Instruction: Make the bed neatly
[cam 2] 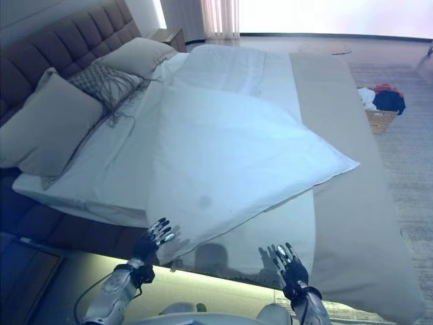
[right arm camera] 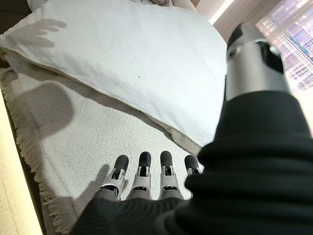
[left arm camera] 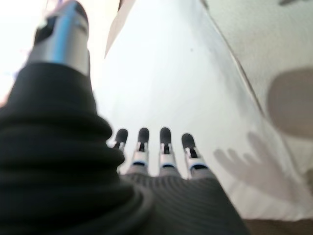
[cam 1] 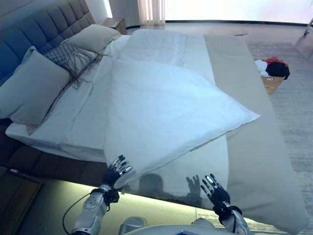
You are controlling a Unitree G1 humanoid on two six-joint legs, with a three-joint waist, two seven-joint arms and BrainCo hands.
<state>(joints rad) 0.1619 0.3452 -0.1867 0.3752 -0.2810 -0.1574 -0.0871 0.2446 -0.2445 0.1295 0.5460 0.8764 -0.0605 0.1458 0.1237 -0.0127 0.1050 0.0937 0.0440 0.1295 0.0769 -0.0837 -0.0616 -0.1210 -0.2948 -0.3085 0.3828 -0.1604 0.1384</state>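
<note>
A white duvet lies crooked across the bed, its near corner hanging over the bed's near edge and another corner jutting out to the right. Under it a beige blanket covers the right half of the bed. My left hand is open at the duvet's near corner, fingers spread, just short of the cloth. My right hand is open too, fingers straight, low by the near edge over the fringed beige blanket. Neither hand holds anything. The left wrist view shows my fingers straight before the duvet.
Two grey pillows and a patterned cushion lean at the dark padded headboard on the left. A box with clothes stands on the floor at the far right. A bedside table is at the back.
</note>
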